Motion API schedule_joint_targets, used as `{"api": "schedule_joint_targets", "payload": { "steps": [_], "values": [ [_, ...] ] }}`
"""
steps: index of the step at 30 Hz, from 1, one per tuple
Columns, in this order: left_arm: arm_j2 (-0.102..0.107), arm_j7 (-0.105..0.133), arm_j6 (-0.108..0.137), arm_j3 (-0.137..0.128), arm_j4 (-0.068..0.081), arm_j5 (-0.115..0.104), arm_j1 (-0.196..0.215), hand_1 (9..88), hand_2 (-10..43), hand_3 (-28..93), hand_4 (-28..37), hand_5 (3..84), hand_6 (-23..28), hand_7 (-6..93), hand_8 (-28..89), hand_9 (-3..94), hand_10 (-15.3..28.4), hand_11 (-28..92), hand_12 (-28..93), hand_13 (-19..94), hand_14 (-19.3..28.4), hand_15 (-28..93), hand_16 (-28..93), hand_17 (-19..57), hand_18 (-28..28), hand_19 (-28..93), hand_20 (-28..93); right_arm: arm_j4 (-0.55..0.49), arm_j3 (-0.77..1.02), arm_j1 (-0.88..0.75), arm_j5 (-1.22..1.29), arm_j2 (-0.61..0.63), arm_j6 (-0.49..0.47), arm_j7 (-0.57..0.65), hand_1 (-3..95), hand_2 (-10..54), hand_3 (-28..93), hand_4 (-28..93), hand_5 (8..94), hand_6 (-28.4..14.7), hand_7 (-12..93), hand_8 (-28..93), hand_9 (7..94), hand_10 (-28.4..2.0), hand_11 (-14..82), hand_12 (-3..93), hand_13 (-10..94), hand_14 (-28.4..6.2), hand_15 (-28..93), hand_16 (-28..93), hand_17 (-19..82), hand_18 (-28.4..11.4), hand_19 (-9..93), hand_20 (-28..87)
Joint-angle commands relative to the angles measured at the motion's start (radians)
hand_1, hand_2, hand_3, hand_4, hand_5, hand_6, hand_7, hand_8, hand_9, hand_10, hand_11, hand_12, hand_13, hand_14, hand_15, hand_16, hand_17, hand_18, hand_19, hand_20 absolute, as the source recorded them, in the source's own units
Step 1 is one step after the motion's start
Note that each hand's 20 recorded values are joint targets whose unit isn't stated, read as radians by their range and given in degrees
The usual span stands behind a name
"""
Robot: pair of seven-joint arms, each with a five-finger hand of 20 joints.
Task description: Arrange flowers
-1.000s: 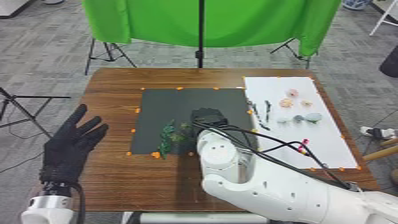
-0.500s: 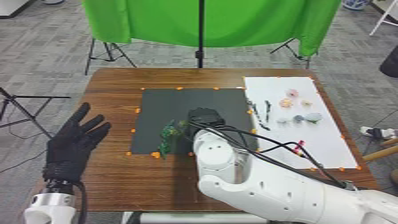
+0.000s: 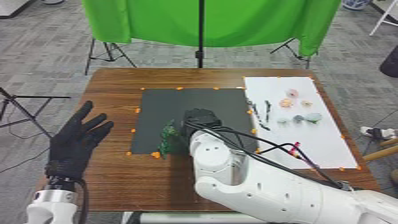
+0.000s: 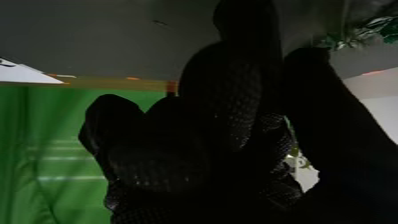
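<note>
Flowers, small and pastel (image 3: 286, 103), lying apart from one another on the white sheet, toward the right of the table. Around and below them, from largest to smallest:

Brown wooden table (image 3: 115, 185): bears two sheets side by side. Bright green cloth (image 3: 151, 22): hangs beyond the table's far edge. White right arm (image 3: 258, 187), with black cables along it: reaches in from the lower right corner. Dark grey rectangular sheet (image 3: 169, 102): lies flat near the middle of the table. White rectangular sheet (image 3: 329, 145): lies just to the right of the dark one.

Black-gloved left hand (image 3: 73, 145): rests in the air to the left of the dark sheet, fingers open, straight and spread. Black-gloved right hand (image 3: 201, 119): hovers over the dark sheet; fingers curled nearly shut; cannot tell whether gripping anything.

Green leafy sprig (image 3: 167, 135): lies on the dark sheet near its lower left corner, left of the right hand. In the right wrist view, green leaves (image 4: 388, 31) near the glove, contact unclear. Thin dark green stems (image 3: 267, 110): lie along the white sheet's left side. Small red-pink piece (image 3: 294, 149): sits on the white sheet, nearer the robot. Orange marks (image 3: 155, 155): dot the sheets' edges.
</note>
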Motion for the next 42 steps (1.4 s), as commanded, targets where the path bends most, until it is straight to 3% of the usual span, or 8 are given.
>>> {"api": "schedule_joint_targets", "payload": {
  "steps": [1, 13, 17, 22, 26, 30, 33, 42],
  "values": [
    [-0.013, -0.018, -0.009, 0.004, 0.007, 0.006, 0.006, 24.9, 5.5, 82, -26.1, 32.8, 5.5, 12.9, -14, 36.3, 18.7, 22, 6, 29, 25.8, 42, -9, -9.1, 28.4, 53, -1, -0.001, -0.005, -0.001, -0.038, -0.001, 0.014, 0.003, 34.5, 0.6, 73, -28, 93.7, -0.1, 27, -17, 93.7, -10.9, 50.3, 14.6, 93, -8.5, 67, 22, 55, -26.3, 93, 50],
    [0.007, 0.046, 0.019, 0.002, -0.007, -0.019, 0.058, 24.5, 5.7, 83, -25.4, 32.1, 5.5, 13.9, -13, 34.3, 18.6, 21, 6, 26, 26.4, 41, -8, -10.0, 28.4, 53, 0, -0.091, 0.121, 0.004, -0.098, 0.108, 0.164, -0.026, 30.6, -2.7, 75, -27, 93.7, -0.8, 24, -15, 93.7, -11.6, 48.6, 16.1, 91, -9.3, 68, 23, 53, -26.6, 93, 50],
    [0.009, 0.05, 0.025, -0.001, -0.011, -0.021, 0.068, 24.2, 5.8, 83, -25.1, 31.9, 5.5, 13.6, -13, 33.6, 18.7, 20, 7, 25, 26.7, 41, -8, -10.4, 28.4, 53, 0, -0.135, 0.244, -0.037, -0.076, 0.183, 0.212, 0.015, 30.3, -2.7, 75, -26, 93.1, -1.8, 18, -12, 93.7, -12.7, 43.3, 19.8, 87, -10.4, 70, 22, 50, -27.2, 93, 47],
    [0.0, 0.048, 0.023, -0.003, -0.014, -0.018, 0.079, 24.2, 5.8, 82, -24.6, 31.7, 5.6, 12.8, -12, 33.1, 18.9, 19, 7, 24, 26.9, 42, -8, -10.6, 28.4, 54, 0, -0.125, 0.358, -0.084, -0.031, 0.243, 0.244, 0.071, 30.4, -3.0, 74, -25, 80.8, -5.1, 17, -11, 84.5, -16.1, 39.6, 19.8, 78, -13.4, 69, 18, 41, -28.3, 93, 32],
    [0.018, 0.071, 0.03, 0.01, -0.013, -0.03, 0.082, 24.2, 5.8, 82, -24.3, 31.7, 5.6, 12.4, -12, 33.0, 19.0, 19, 8, 24, 27.0, 42, -9, -10.6, 28.4, 54, -1, -0.081, 0.382, -0.104, -0.009, 0.266, 0.273, 0.098, 30.4, -3.5, 74, -24, 73.5, -7.3, 17, -11, 77.0, -18.6, 41.2, 18.6, 72, -15.3, 70, 16, 35, -28.4, 93, 25],
    [0.009, 0.062, 0.021, 0.018, -0.009, -0.023, 0.068, 24.2, 5.7, 82, -24.3, 31.7, 5.7, 12.2, -12, 33.0, 19.1, 19, 8, 24, 27.1, 43, -9, -10.6, 28.4, 54, -1, -0.024, 0.329, -0.115, -0.037, 0.306, 0.387, 0.073, 30.1, -4.1, 74, -25, 66.4, -9.0, 16, -11, 69.8, -20.2, 42.2, 16.9, 67, -17.0, 72, 14, 30, -28.4, 89, 20],
    [0.007, 0.055, 0.021, 0.022, -0.006, -0.025, 0.06, 24.3, 5.6, 82, -24.3, 31.8, 5.8, 12.0, -12, 32.9, 19.1, 19, 8, 24, 27.1, 43, -9, -10.6, 28.4, 54, -1, 0.001, 0.309, -0.129, -0.038, 0.32, 0.396, 0.073, 30.0, -5.1, 74, -25, 63.5, -8.8, 18, -12, 66.6, -20.3, 43.6, 16.7, 64, -17.2, 73, 13, 27, -28.4, 86, 19],
    [-0.009, 0.033, 0.014, 0.015, -0.004, -0.014, 0.054, 24.5, 5.4, 82, -24.4, 31.9, 5.9, 12.0, -12, 32.9, 19.1, 20, 8, 24, 27.0, 43, -9, -10.6, 28.4, 54, -2, 0.065, 0.272, -0.123, 0.027, 0.323, 0.312, 0.075, 29.6, -6.2, 74, -26, 60.6, -8.6, 19, -13, 63.7, -20.2, 44.4, 15.6, 61, -17.1, 73, 12, 26, -28.4, 84, 19]
  ]
}}
